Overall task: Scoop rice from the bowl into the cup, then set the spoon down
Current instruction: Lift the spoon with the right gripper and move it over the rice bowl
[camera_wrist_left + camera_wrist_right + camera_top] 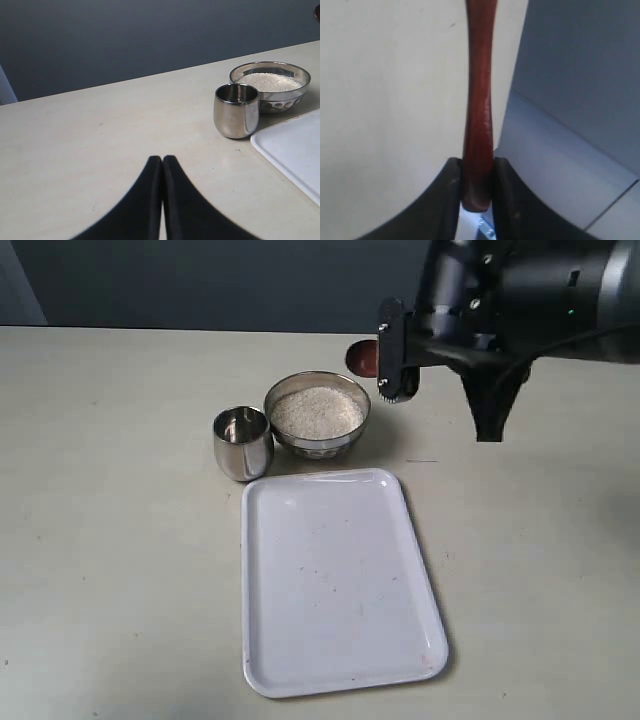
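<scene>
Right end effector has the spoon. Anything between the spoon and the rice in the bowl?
Nothing visible. The spoon, clamped in the right end effector, shows just past the steel bowl rim in the exterior view, and the rice lies uncovered. The steel cup stands at the bowl's other side, off that path.

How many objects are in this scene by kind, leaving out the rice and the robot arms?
Steel vessels: 2, the bowl and the cup
Wooden utensils: 1, the spoon
White trays: 1, the tray
Total: 4
</scene>
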You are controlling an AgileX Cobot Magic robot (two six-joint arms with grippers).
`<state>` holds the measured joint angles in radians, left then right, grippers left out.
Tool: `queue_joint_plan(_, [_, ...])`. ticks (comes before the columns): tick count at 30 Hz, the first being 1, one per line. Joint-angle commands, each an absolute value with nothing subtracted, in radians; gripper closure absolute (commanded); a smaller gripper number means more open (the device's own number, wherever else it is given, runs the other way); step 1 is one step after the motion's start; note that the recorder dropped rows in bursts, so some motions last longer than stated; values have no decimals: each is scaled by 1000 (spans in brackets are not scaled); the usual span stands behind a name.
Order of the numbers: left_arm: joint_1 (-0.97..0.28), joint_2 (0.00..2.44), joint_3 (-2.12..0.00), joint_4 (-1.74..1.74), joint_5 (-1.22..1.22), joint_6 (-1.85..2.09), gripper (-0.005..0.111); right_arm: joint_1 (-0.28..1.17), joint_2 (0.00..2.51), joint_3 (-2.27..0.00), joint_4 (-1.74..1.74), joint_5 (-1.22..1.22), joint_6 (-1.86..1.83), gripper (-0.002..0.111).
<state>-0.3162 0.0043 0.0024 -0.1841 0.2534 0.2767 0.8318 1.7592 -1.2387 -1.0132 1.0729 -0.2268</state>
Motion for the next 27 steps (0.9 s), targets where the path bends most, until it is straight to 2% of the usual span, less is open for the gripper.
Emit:
queue_joint_plan(1, [-321, 0, 0, -182, 239, 272, 106, 862, 1840, -1244, -1188, 1052, -175, 109])
queue_joint_plan(7, [-321, 0, 0, -182, 239, 272, 106, 873, 1996, -1244, -1512, 1126, -16, 109])
queue_joint_plan(13, [-321, 0, 0, -182, 239, 272, 106, 903, 2067, -1244, -1619, 1113, 0, 109])
queue_joint_plan(19, [-321, 0, 0, -182, 239, 272, 106, 895, 2124, -1399, -1587, 1070, 0, 109])
queue_joint_plan(27, [-321, 0, 0, -182, 239, 272, 106, 890, 2192, -1441, -1606, 1069, -35, 109])
